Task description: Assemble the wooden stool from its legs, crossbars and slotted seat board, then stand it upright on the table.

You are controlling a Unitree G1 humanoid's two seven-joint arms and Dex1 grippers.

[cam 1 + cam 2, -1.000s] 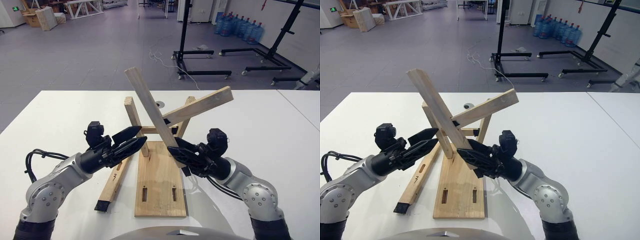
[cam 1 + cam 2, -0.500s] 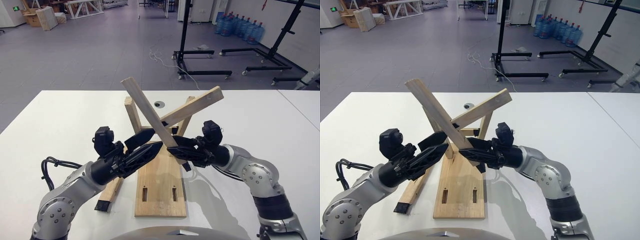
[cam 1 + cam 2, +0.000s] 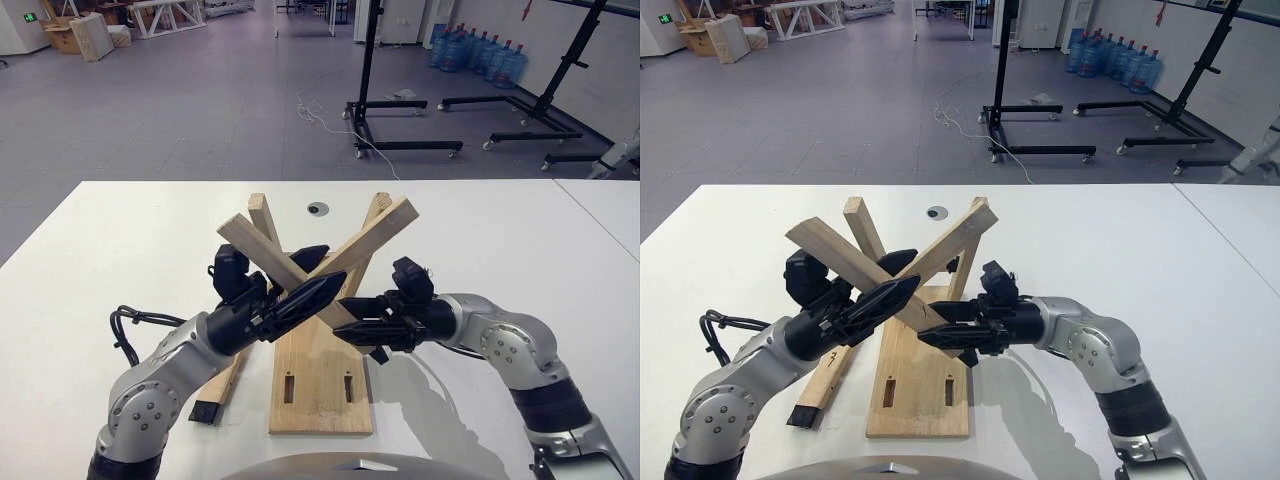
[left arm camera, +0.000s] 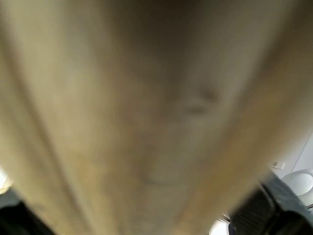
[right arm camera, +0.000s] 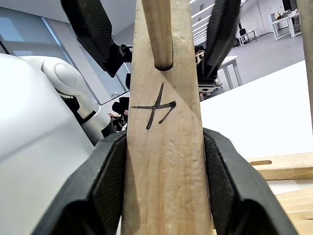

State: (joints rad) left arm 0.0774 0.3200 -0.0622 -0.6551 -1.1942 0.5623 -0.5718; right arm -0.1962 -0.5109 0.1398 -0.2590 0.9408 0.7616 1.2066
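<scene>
Two wooden legs cross in an X above the slotted seat board (image 3: 318,395), which lies flat on the table. My right gripper (image 3: 352,318) is shut on the lower end of the leg (image 3: 252,246) that slants up to the left. In the right wrist view this leg (image 5: 164,147) bears a pen cross and holds a dowel crossbar (image 5: 157,29). My left gripper (image 3: 333,268) straddles the crossing, shut on the leg (image 3: 385,228) slanting up to the right. Blurred wood (image 4: 146,122) lies close to the left wrist camera. Two more leg tips (image 3: 262,210) rise behind.
A loose leg with a black foot (image 3: 222,378) lies on the white table (image 3: 520,240) left of the seat board. A small round hole (image 3: 317,209) sits near the table's far edge. Black wheeled stands (image 3: 400,110) are on the floor beyond.
Both grippers have drawn together over the seat board. The crossed legs have tipped down to a flatter X. My left gripper has moved in from the left onto the crossing.
</scene>
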